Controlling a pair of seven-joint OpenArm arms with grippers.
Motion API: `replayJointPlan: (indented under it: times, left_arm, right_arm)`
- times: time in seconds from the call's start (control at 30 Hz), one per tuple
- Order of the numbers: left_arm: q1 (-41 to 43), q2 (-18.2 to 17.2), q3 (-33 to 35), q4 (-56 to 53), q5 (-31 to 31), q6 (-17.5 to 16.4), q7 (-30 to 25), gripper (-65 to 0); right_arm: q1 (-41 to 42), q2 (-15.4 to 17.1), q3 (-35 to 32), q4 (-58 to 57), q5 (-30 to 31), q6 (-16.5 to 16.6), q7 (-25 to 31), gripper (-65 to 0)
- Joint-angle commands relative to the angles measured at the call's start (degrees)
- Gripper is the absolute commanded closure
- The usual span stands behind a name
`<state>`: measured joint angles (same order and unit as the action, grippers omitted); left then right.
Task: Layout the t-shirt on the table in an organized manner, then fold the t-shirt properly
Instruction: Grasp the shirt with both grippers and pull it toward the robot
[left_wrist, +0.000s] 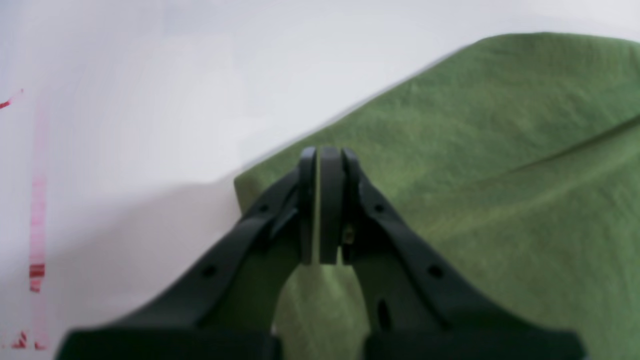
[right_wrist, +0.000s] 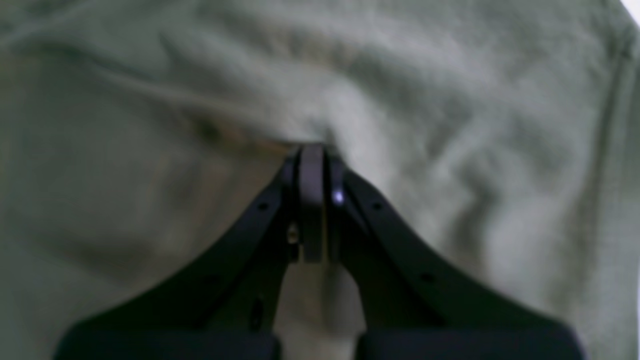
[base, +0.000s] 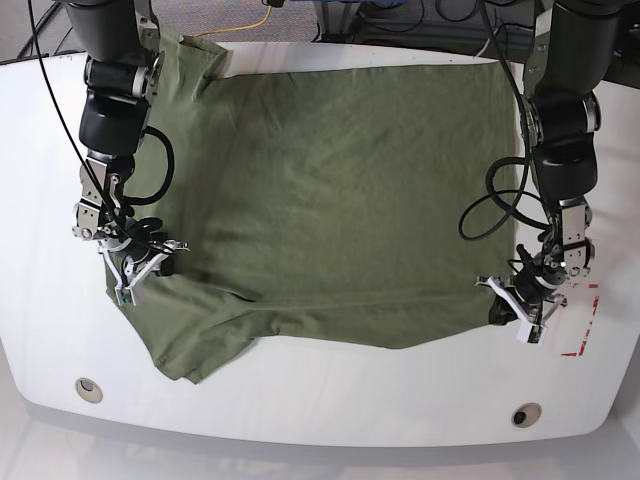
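Note:
The olive-green t-shirt (base: 340, 200) lies spread over the white table (base: 320, 400), with one sleeve reaching toward the front left. On the right of the base view, my left gripper (base: 502, 305) sits at the shirt's near right corner. In the left wrist view this left gripper (left_wrist: 327, 155) is shut, with the t-shirt (left_wrist: 500, 150) below its tips. My right gripper (base: 165, 262) is at the shirt's left side above the sleeve. Seen from the right wrist, the right gripper (right_wrist: 312, 147) is shut where the t-shirt (right_wrist: 450, 100) puckers at its tips.
A red dashed mark (base: 580, 340) lies on the table just right of the left gripper, and shows as the red dashed mark (left_wrist: 37, 210) in the left wrist view. Two grommet holes (base: 88, 387) (base: 526, 413) sit near the front edge. Cables run behind the table.

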<state>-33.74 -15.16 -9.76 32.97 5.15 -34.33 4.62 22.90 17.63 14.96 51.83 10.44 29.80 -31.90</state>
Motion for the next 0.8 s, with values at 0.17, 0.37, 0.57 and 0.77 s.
replayJointPlan:
  times: [0.17, 0.37, 0.57, 0.77]
  left_arm:
    - [5.1, -0.5, -0.3, 13.5, -0.8, -0.2, 0.0, 0.0]
    - [14.2, 0.3, -0.3, 26.5, -0.9, -0.3, 6.1, 0.0]
    - [23.1, 2.2, -0.4, 38.5, -0.9, -0.3, 8.9, 0.0]
    - [31.0, 3.8, -0.4, 48.8, -0.9, -0.3, 12.0, 0.0]
  right_arm:
    - [-1.7, 0.9, 0.3, 13.9, 0.7, 0.4, -4.8, -1.0]
    - [-6.8, 0.9, 0.4, 24.2, 0.7, 0.4, -9.6, -0.8]
    - [-13.9, -1.2, 3.5, 33.6, 0.3, 0.3, -10.3, -0.8]
    - [-21.2, -2.9, 7.0, 42.5, 0.5, 0.5, -12.2, -0.8]
